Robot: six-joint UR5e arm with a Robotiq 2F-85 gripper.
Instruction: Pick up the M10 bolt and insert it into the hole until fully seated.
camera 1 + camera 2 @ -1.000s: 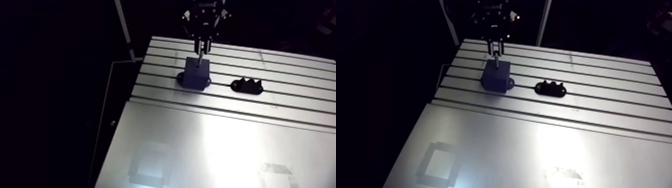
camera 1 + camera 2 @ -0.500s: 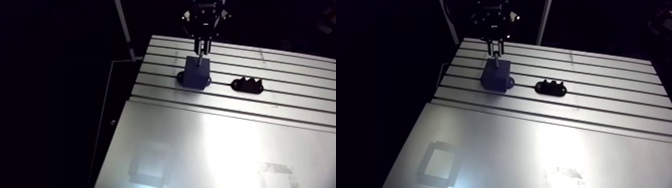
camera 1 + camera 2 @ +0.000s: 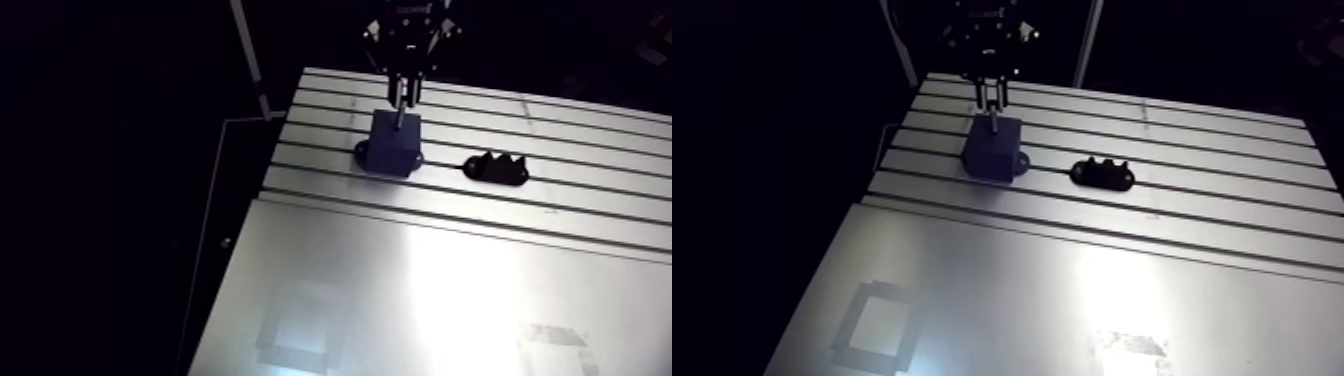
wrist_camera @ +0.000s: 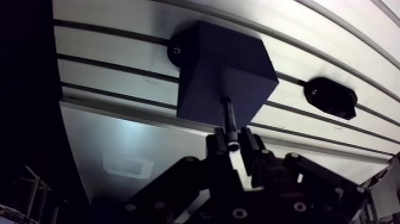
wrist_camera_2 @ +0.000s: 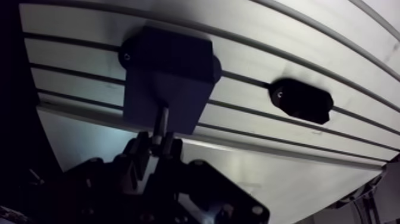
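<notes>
Slotted table (image 3: 450, 290), dark block (image 3: 392, 148) near one edge, claw (image 4: 233, 142) tight around bolt (image 4: 228, 114) over block

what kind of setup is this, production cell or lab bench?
Probably a lab test bench for assembly trials: a slotted aluminium table, a dark block standing on it, and a gripper holding an M10 bolt at the block's top.

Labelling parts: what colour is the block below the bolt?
Block is dark navy blue; wrist view shows it best.
</notes>
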